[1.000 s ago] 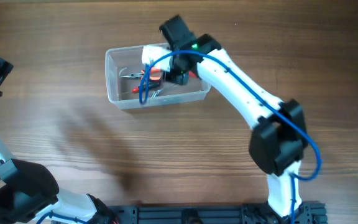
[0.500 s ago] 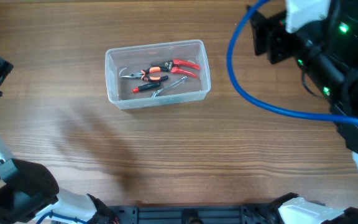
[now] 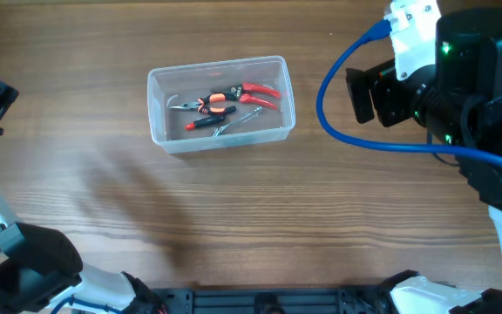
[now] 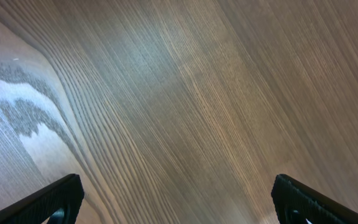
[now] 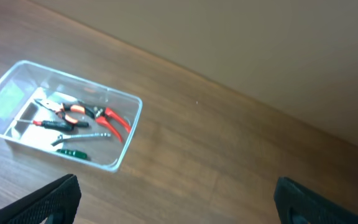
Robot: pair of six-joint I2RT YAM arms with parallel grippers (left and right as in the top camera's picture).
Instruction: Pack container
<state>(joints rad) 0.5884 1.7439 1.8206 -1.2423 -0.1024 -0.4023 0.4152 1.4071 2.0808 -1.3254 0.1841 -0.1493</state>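
The right gripper (image 5: 176, 190) has its two dark fingers (image 5: 55, 200) spread wide with nothing between them. Seen from its wrist camera, the container and its tools are in view on the table. The left gripper (image 4: 176, 193) is likewise spread and empty over plain wood grain.

The container (image 3: 157, 139) sits flat on the table with its open top unobstructed. It holds red-handled pliers (image 3: 258, 91), a second orange-and-black pair (image 3: 206, 105) and a small screwdriver (image 3: 206, 124), all lying loose on its floor. Bare wood runs along every side of the container, broadest on its near side.

The right arm's wrist hangs to the container's right, well apart from it and raised towards the overhead camera. Its blue cable (image 3: 338, 131) loops between them. The left arm stands far to the container's left, at the picture's edge.
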